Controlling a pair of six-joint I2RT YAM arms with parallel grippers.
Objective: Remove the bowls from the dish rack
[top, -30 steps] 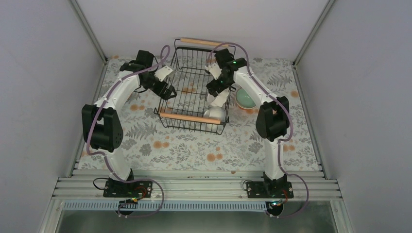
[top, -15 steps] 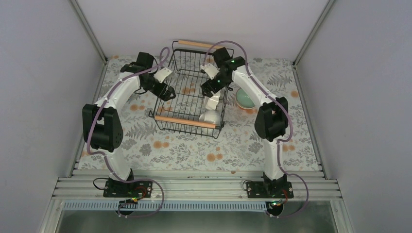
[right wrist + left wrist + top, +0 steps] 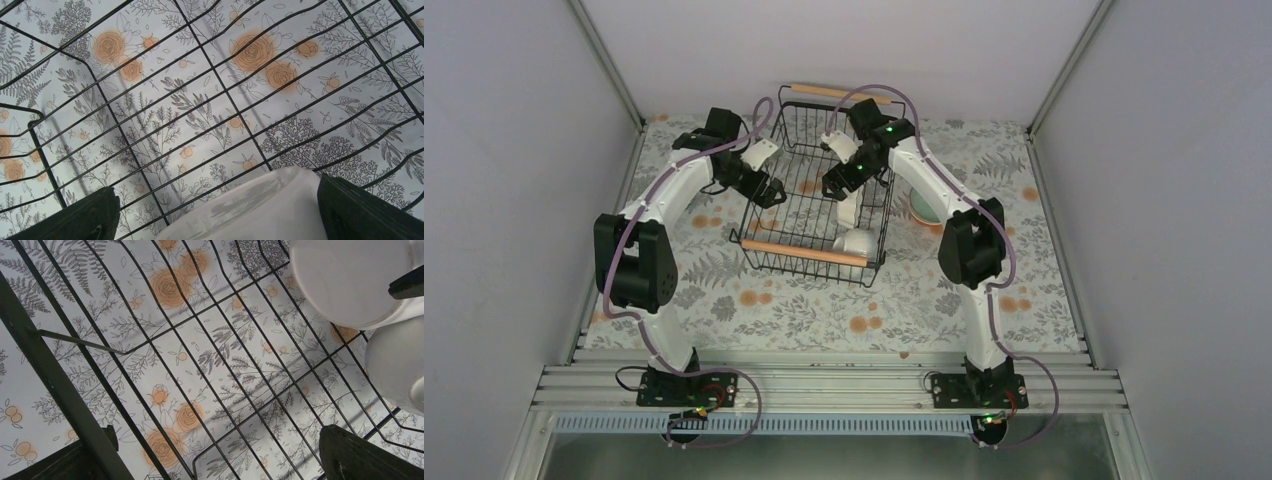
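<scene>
The black wire dish rack (image 3: pixel 799 205) stands mid-table, its near wooden handle (image 3: pixel 804 252) towards me. My right gripper (image 3: pixel 848 200) reaches down inside it, open. A white bowl (image 3: pixel 250 210) sits between its fingers, against the right finger (image 3: pixel 370 210) and with a gap to the left one. In the left wrist view the same bowl (image 3: pixel 345 280) shows at the top right. A second white bowl (image 3: pixel 858 243) lies in the rack's near right corner. My left gripper (image 3: pixel 771 192) is open at the rack's left rim (image 3: pixel 50 390). A mint-green bowl (image 3: pixel 922 208) sits on the table right of the rack, partly behind my right arm.
A floral cloth (image 3: pixel 824 300) covers the table. Grey walls close in on the left, the right and the back. The far handle (image 3: pixel 829 92) of the rack lies close to the back wall.
My right gripper has moved left inside the rack, the white bowl going with it. The rack has slid a little left and towards me. My left gripper has stayed put.
</scene>
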